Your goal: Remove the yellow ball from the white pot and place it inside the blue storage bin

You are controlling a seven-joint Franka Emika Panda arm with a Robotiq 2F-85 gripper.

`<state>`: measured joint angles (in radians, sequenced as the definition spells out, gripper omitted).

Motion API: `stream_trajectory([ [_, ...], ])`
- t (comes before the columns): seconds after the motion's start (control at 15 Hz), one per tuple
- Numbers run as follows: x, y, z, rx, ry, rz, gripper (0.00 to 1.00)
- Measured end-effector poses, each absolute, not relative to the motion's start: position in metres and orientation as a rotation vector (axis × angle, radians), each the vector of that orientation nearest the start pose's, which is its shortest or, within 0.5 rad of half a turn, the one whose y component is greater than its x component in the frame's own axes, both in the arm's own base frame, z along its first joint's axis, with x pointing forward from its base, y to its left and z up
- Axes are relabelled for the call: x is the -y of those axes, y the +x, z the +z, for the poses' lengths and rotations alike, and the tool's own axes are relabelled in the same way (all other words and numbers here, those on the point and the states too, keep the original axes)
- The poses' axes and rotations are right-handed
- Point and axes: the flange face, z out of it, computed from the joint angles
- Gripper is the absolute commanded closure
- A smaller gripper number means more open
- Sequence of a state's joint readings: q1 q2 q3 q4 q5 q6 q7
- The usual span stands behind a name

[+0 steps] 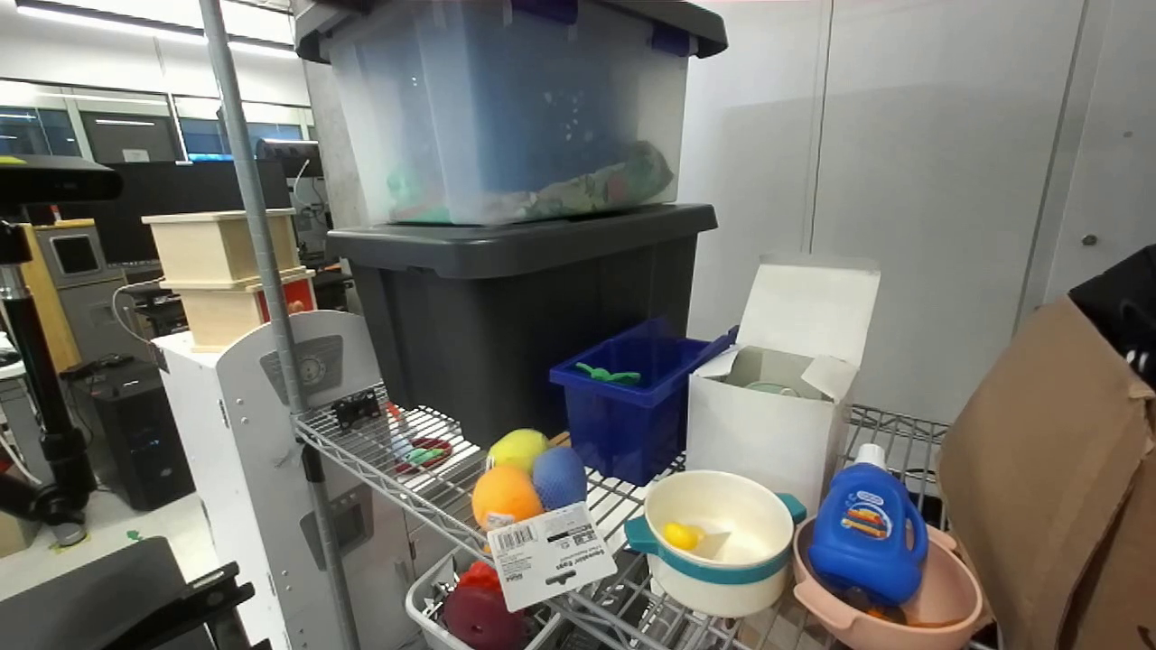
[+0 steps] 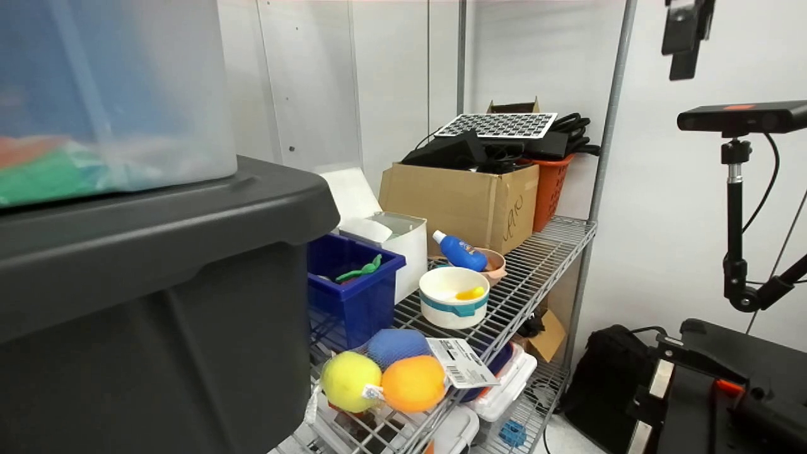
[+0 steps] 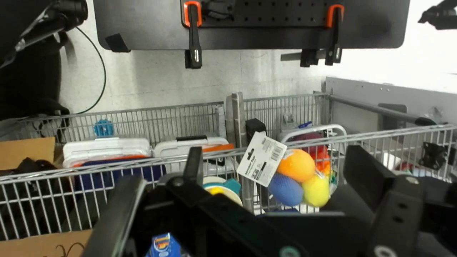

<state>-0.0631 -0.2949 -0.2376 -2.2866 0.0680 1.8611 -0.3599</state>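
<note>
While the yellow ball [image 1: 682,535] lies inside the white pot [image 1: 722,591], the hand [image 3: 274,162] stands wide, holding nothing, so this looks like the approach; next it should centre over the pot, descend and pinch, leaving the blue storage bin [image 1: 623,438] for later.

In an exterior view, has a strip light [image 1: 108,22] above windows [image 1: 36,134] upper left, pale floor [image 1: 172,524] lower left, a wire shelf [image 1: 384,481] lower centre, white wall panels [image 1: 948,162] upper right.
</note>
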Motion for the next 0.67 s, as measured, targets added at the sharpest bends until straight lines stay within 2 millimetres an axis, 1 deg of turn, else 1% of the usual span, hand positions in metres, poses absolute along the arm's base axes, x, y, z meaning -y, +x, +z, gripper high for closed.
stream_trajectory([
  [0.13, 0.125, 0.417, 0.431, 0.105, -2.984, 0.186, 0.0],
  [0.27, 0.119, 0.408, 0.413, 0.133, -2.991, 0.213, 0.0],
  [0.33, 0.115, 0.403, 0.409, 0.146, -2.99, 0.217, 0.0],
  [0.47, 0.109, 0.394, 0.406, 0.163, -2.988, 0.21, 0.0],
  [0.53, 0.106, 0.391, 0.407, 0.167, -2.992, 0.189, 0.0],
  [0.67, 0.103, 0.388, 0.409, 0.162, -3.021, 0.084, 0.0],
])
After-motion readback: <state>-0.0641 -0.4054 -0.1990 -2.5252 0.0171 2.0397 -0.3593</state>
